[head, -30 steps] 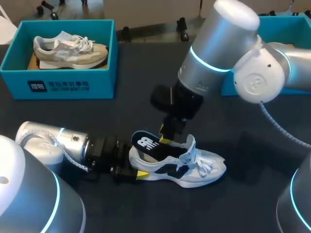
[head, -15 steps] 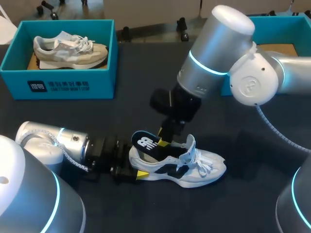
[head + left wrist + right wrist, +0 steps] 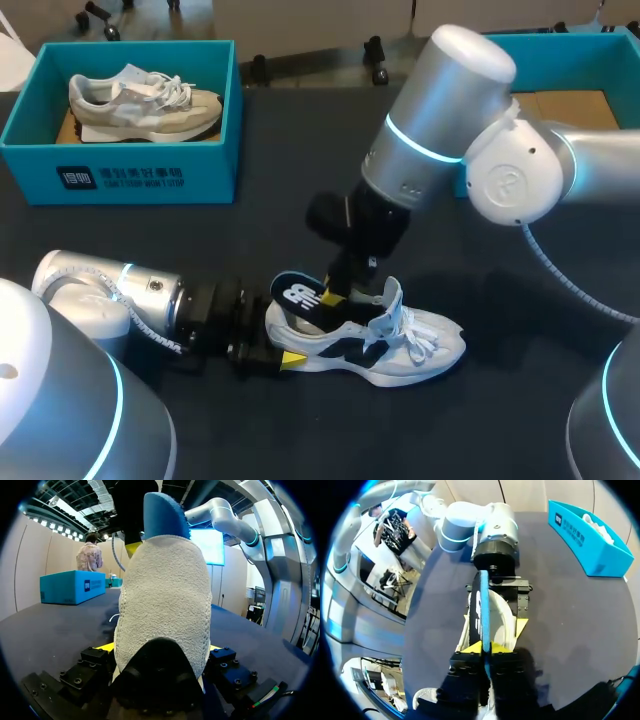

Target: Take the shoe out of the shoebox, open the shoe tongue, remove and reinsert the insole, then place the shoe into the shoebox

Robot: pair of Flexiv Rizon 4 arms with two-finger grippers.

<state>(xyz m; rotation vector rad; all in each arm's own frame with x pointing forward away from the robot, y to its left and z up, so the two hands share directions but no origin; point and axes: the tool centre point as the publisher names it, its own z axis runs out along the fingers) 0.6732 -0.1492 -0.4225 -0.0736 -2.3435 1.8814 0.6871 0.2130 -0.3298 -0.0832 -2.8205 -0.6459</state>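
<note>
White-grey shoe (image 3: 415,350) on its sole on the dark worktop (image 3: 280,220), well apart from teal shoebox (image 3: 140,178) | left jaws clamped on its heel | right jaws pinching black insole (image 3: 297,296), raised partly out of the shoe

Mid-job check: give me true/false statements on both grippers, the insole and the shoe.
The left gripper clamps the shoe at its heel. True.
The insole lies flat beside the shoe. False: it stands up out of the shoe's heel end.
The right gripper is shut on the insole. True.
The shoe sits inside a box. False: it is on the table; the shoebox at the far left holds another shoe.
</note>
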